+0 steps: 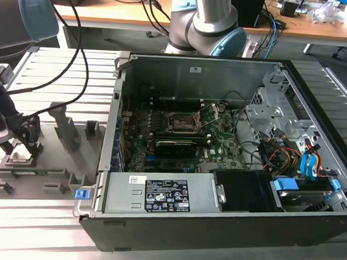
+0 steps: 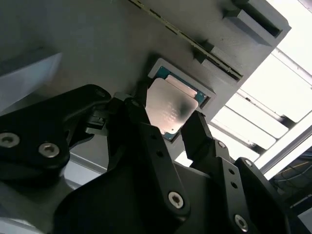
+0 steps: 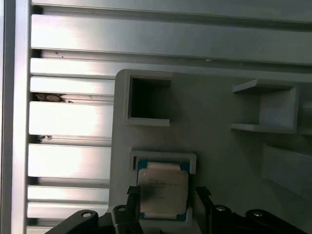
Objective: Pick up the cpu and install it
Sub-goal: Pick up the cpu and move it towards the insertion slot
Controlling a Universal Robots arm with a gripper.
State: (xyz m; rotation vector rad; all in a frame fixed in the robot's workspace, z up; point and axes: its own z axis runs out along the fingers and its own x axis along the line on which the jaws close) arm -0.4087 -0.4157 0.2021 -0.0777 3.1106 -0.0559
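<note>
The cpu (image 2: 170,105), a small square chip with a silver-grey top, lies flat in its shallow pocket on the grey tray (image 2: 97,44); it is also seen in the first wrist view (image 3: 162,187). My gripper (image 2: 169,126) is low over it and open, one black finger (image 2: 139,117) on each side of the chip, with a thin gap still showing. In the exterior view my gripper (image 1: 23,139) hangs over the tray (image 1: 57,159) at the exterior view's left. The dark socket (image 1: 182,123) sits on the motherboard inside the open computer case (image 1: 216,218).
The tray carries upright posts (image 1: 65,125) and other pockets (image 3: 148,100) close to the chip. It rests on a slatted metal table (image 1: 36,233). The case's wall (image 1: 106,144) rises between the tray and the motherboard. Cables (image 1: 79,57) hang from the arm.
</note>
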